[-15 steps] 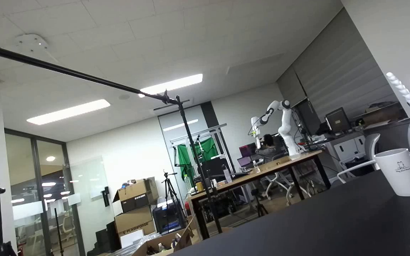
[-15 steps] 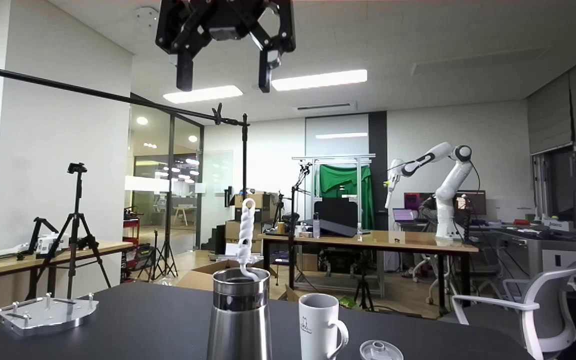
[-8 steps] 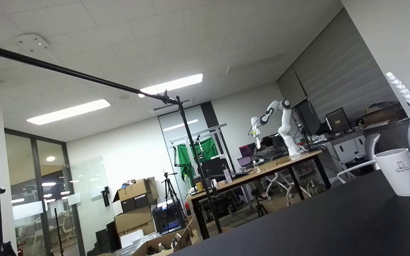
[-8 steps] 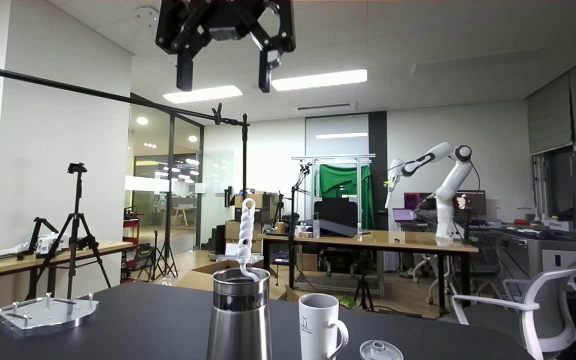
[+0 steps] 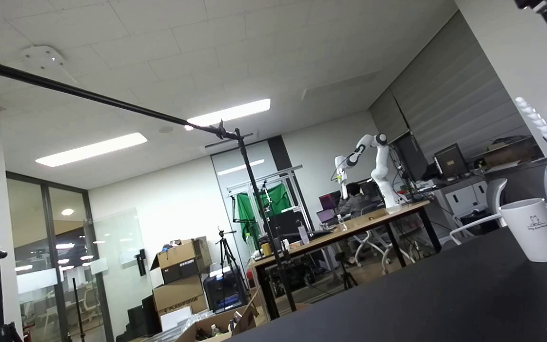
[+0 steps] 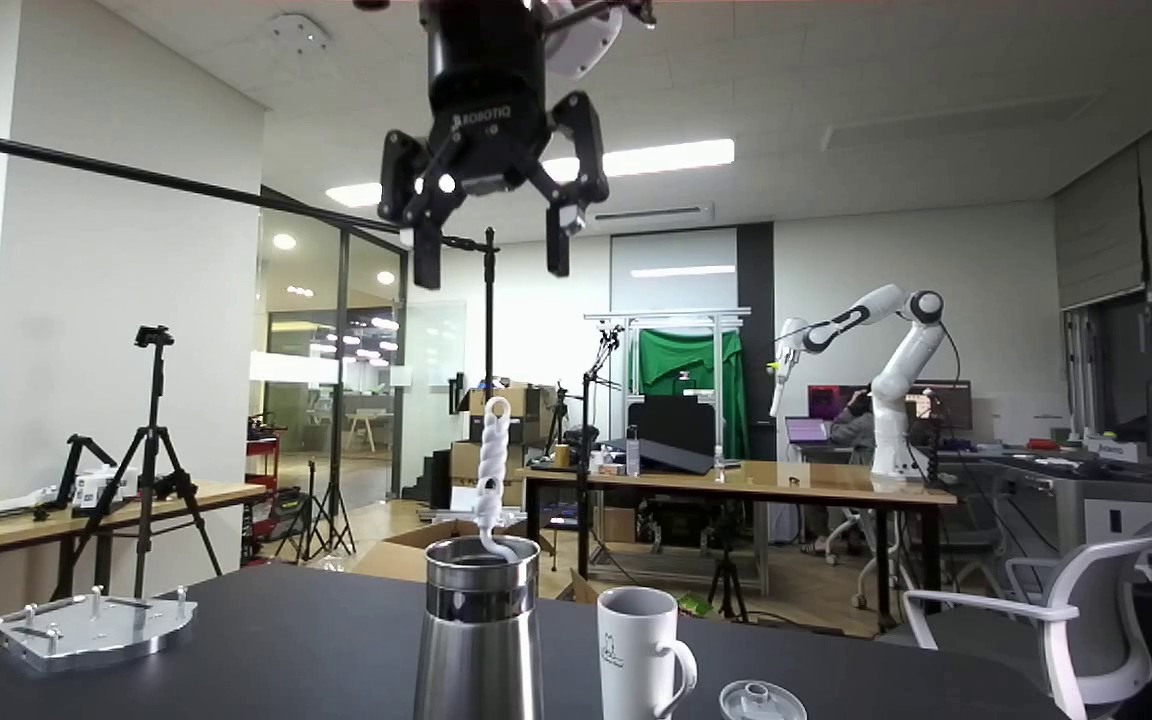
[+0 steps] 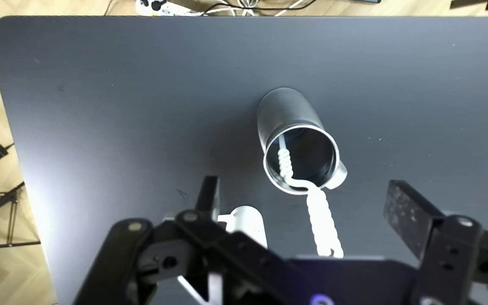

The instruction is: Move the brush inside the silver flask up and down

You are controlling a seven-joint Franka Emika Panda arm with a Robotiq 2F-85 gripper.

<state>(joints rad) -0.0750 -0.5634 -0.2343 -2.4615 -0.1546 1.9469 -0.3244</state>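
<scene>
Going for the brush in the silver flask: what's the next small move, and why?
I'd probably ease the open gripper down toward the white brush. In an exterior view it hangs above the brush without touching, and in the wrist view the brush shows between its fingers, so a straight descent looks likely to straddle it.

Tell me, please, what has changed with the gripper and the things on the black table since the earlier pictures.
The gripper has moved down and a little rightward across an exterior view, where it also looks smaller; its jaws stand open, as before, with nothing taken or let go. The brush in the silver flask, the mug and the lid-like disc have stayed put.
</scene>
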